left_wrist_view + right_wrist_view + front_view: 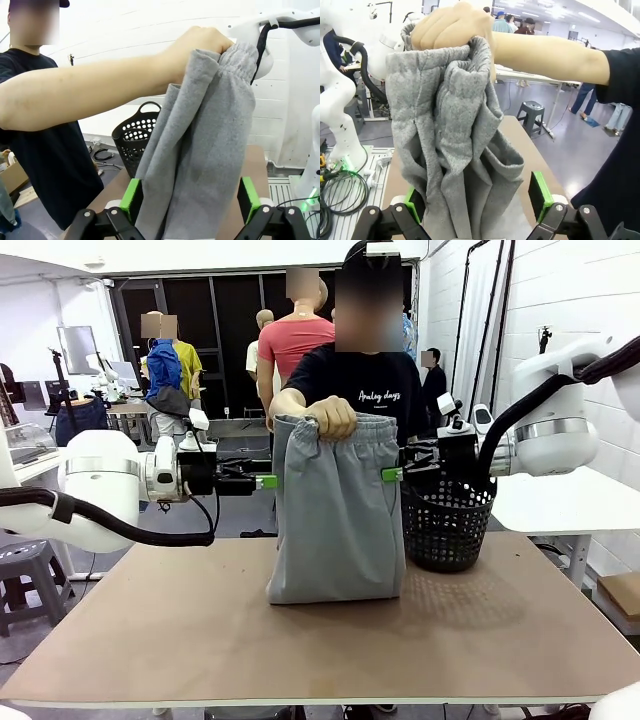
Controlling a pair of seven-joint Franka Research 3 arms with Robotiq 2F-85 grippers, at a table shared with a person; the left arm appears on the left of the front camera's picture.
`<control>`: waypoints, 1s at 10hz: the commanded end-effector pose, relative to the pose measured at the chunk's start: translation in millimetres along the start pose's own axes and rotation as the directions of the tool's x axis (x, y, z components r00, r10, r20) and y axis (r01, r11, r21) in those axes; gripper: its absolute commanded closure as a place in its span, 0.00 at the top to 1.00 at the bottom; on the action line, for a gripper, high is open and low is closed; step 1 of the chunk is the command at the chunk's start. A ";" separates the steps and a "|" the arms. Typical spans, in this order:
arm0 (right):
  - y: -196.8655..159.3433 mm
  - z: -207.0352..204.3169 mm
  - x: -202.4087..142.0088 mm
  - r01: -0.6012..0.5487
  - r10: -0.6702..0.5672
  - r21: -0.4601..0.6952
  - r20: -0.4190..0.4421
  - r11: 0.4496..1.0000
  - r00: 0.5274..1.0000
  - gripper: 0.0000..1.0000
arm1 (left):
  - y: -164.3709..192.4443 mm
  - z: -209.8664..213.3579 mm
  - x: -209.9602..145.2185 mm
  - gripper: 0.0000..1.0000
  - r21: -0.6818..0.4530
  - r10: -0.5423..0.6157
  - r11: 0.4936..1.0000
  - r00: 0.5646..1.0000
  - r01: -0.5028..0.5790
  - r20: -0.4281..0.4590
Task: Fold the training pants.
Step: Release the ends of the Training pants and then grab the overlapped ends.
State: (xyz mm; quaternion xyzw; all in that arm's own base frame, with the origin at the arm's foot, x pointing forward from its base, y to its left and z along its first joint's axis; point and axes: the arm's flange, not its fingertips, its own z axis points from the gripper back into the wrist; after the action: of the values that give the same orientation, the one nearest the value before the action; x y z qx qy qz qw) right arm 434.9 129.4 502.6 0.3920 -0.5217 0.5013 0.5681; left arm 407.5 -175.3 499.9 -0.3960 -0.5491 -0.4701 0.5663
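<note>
- Grey training pants [337, 510] hang from a person's hand [333, 418] at their waistband.
- Left gripper [266, 481] and right gripper [392, 475] flank the pants, jaws wide apart, fabric between, unclamped.

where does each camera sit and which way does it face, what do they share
Front view: fixed between the arms on the robot's side, facing across the table at the person; both arms show, left gripper and right gripper flanking the training pants.
Left wrist view: on the left wrist, looking along its own fingers at the pants, the basket beyond.
Right wrist view: on the right wrist, its fingers astride the pants.
Shared: the person's hand gripping the waistband.
</note>
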 end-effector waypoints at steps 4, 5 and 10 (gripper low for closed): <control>-6.4 -7.7 -1.1 0.030 -0.031 0.030 0.025 0.999 0.999 1.00 | -5.6 -3.3 -4.7 1.00 0.015 -0.023 1.000 0.999 0.022 0.033; -6.5 -6.4 -1.3 0.041 -0.043 0.062 0.023 0.997 0.999 1.00 | -4.2 -7.6 -4.9 1.00 -0.013 -0.037 0.999 0.999 0.038 0.034; 0.9 -6.9 -2.9 0.084 -0.089 0.228 0.011 0.970 0.996 1.00 | 1.9 -19.1 -5.9 1.00 -0.067 -0.060 0.996 0.998 0.062 0.035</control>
State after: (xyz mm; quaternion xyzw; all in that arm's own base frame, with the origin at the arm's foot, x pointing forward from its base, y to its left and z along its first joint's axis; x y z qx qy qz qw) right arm 430.9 139.8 494.6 0.4718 -0.4698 0.5209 0.5342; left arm 409.1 -190.3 493.9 -0.4094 -0.5506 -0.4865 0.5409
